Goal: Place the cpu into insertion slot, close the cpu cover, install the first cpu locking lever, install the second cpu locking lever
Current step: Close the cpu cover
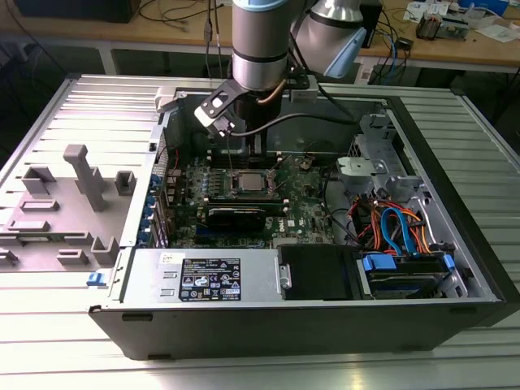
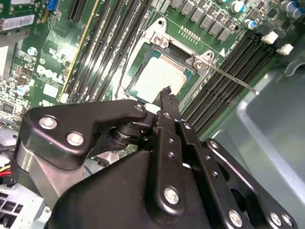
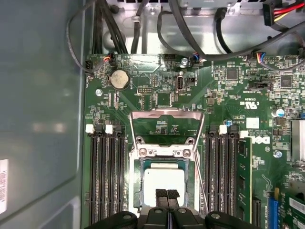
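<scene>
Claw (image 3: 167,194) hangs low over the socket, both black fingers drawn together with nothing between them, tips just above the near edge of the chip. This fits a chip already set down rather than carried. Open dark-grey metal tower computer case (image 1: 325,325) lies on its side, side panel off, so I can come straight down onto the board. Green printed motherboard (image 3: 228,95) lies flat on the case floor, long black memory slots running along both sides of the socket. Thin silver metal cpu cover (image 3: 167,114), a square frame with a large window, is swung back off the socket on its hinge; green board shows through the window, so the cover is not yet closed. Square insertion slot with a silver metal rim (image 3: 135,186) lies open below it. Small flat square cpu with a silver-grey top (image 3: 164,179) sits level inside the slot, edges parallel to the rim; seated, as I judge it. Thin steel wire locking lever (image 2: 233,78) juts out sideways over the memory slots, not latched down, which leaves the cover free.
</scene>
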`<action>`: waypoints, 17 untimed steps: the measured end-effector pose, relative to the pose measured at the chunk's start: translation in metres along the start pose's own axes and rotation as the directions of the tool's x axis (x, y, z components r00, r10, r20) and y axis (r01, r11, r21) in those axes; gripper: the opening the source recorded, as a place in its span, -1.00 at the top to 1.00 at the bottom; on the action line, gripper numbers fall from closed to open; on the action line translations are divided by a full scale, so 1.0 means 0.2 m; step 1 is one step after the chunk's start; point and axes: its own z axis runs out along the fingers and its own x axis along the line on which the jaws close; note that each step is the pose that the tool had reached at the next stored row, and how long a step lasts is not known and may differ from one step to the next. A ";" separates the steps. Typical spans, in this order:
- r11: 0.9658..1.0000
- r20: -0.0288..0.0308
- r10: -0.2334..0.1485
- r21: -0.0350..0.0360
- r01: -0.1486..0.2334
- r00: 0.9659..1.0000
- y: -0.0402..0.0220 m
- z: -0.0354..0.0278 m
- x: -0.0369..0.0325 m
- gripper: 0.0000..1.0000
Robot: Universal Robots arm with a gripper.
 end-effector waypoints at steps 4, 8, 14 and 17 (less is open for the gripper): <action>1.000 0.000 0.000 0.000 0.000 1.000 0.001 -0.021 0.001 0.79; 1.000 0.001 -0.003 0.001 0.003 1.000 0.019 -0.022 0.001 0.79; 1.000 0.001 -0.007 0.003 0.007 1.000 0.072 -0.022 0.000 0.79; 1.000 0.002 -0.007 0.003 0.007 1.000 0.073 -0.047 0.000 0.79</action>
